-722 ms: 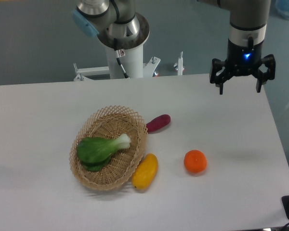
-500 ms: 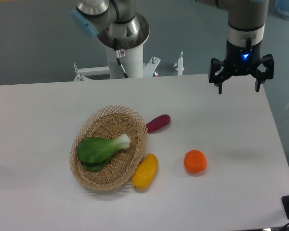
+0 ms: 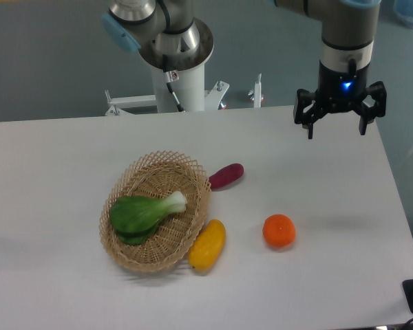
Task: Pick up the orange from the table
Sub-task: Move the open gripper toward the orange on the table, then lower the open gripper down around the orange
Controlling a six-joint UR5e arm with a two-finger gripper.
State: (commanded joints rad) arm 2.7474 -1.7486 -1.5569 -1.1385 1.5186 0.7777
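- The claw [image 3: 336, 128] hangs in the air over the far right part of the counter [image 3: 55, 165], its fingers spread wide and holding nothing.
- A blue light glows on the claw's body.
- The orange [image 3: 279, 230] sits on the counter, nearer the camera than the claw and well apart from it.
- A yellow fruit [image 3: 207, 244] lies left of the orange, touching the rim of a wicker basket [image 3: 151, 258].
- A green vegetable [image 3: 144, 211] lies in the basket.
- A purple vegetable [image 3: 226, 175] lies just beside the basket's far right rim.
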